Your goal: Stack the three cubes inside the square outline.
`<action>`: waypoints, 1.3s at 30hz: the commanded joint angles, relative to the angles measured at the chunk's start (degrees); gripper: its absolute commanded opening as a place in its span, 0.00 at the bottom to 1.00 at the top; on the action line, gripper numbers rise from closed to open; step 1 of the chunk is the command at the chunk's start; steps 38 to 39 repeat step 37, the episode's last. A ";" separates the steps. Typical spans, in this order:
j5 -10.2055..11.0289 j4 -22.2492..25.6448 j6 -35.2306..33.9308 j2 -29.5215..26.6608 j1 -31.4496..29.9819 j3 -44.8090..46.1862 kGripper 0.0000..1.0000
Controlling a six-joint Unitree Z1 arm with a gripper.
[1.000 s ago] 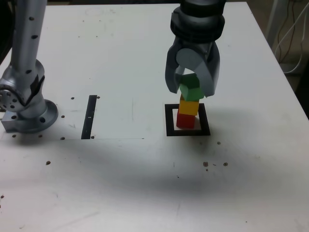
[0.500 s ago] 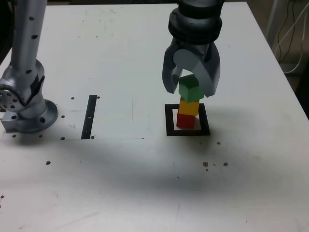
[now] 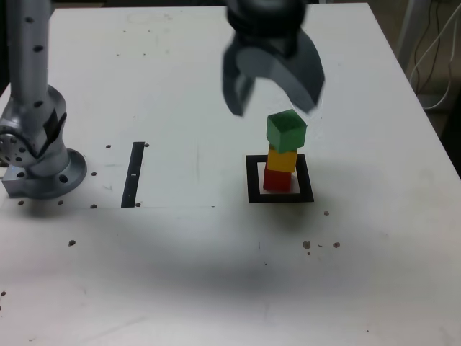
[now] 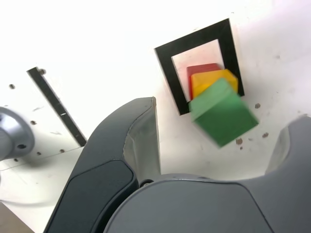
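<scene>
One end effector [image 3: 273,109], jaws parted wide, carries nothing; both fingertips show clear of the load. Nearest to it is the green cube [image 3: 286,131], topmost of the stack. In the exterior view the green cube lies below the fingertips, towards the exterior view's right-hand one, with a visible gap between. In that view it is not enclosed by the jaws. Its faces are turned out of line with those of the cube beneath.

Next down, the yellow cube [image 3: 282,159] bears the green one. Below that, the red cube [image 3: 277,179] forms the base, within the square outline [image 3: 307,189] on the desk [image 3: 194,274]. Farther off, towards the exterior view's left, lies the black strip [image 3: 133,175].

Finding: the three cubes are stacked, and the task appears complete or nearly so. The coming move is judged to be a retreat. As the stack lies below, the end effector should go up and towards the exterior view's left, away from the green cube. Risk noted: a swing back towards the exterior view's right, or downward, could clip the skewed top cube and topple it.
</scene>
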 commanded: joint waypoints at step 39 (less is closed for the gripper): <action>-5.23 -22.65 -7.93 -22.31 9.01 52.97 0.99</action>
